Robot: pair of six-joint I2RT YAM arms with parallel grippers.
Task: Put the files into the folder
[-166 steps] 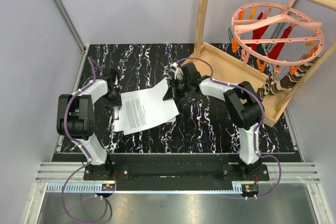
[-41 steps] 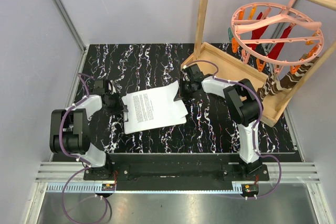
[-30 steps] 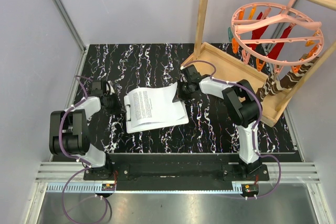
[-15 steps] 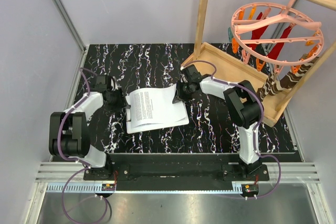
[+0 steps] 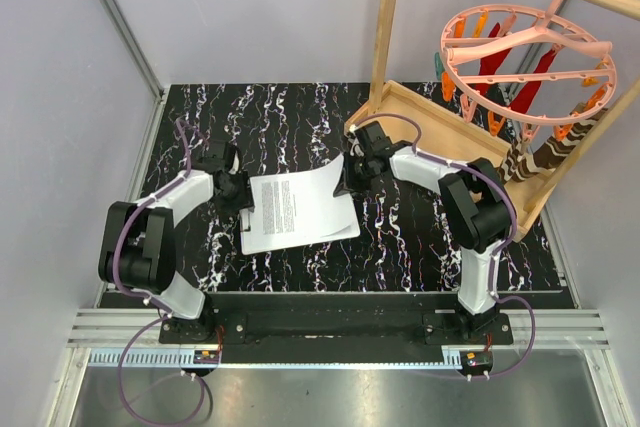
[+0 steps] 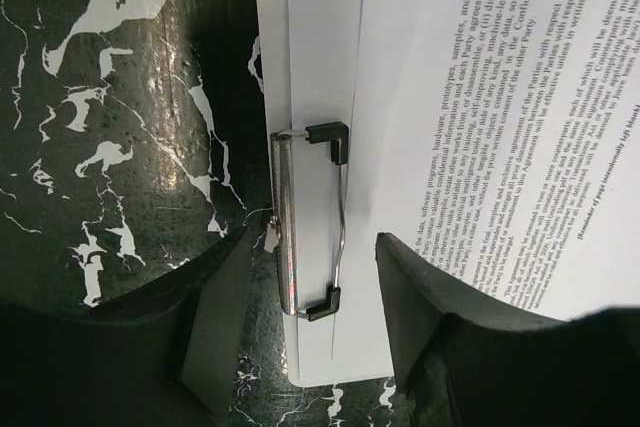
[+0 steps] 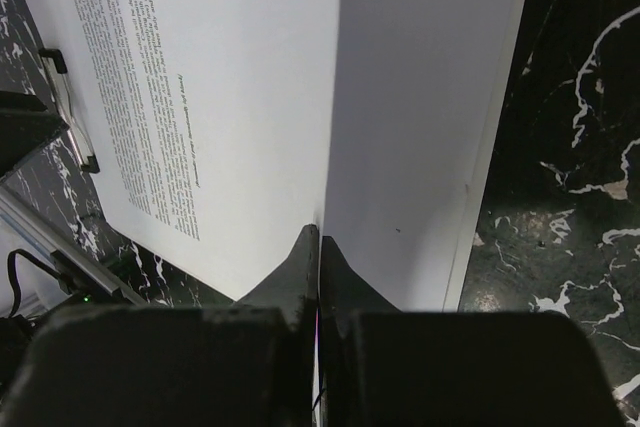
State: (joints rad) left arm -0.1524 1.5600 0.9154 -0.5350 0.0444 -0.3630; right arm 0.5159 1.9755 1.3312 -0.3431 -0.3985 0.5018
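The files are white printed sheets lying on the white folder in mid-table, their right edge lifted. My right gripper is shut on that raised edge; in the right wrist view the jaws pinch the sheet above the folder. My left gripper is open at the folder's left short edge. In the left wrist view its fingers straddle the metal clip on the folder. The printed sheet stops just right of the clip, not under it.
A shallow wooden tray leans at the back right, behind my right arm. A wooden rack holds a pink round peg hanger. The tabletop is black marble-patterned, and a metal rail runs along the near edge.
My left gripper has moved right, up to the folder's clip edge. My right gripper keeps its hold on the sheet's raised edge. Folder and sheets have barely shifted.
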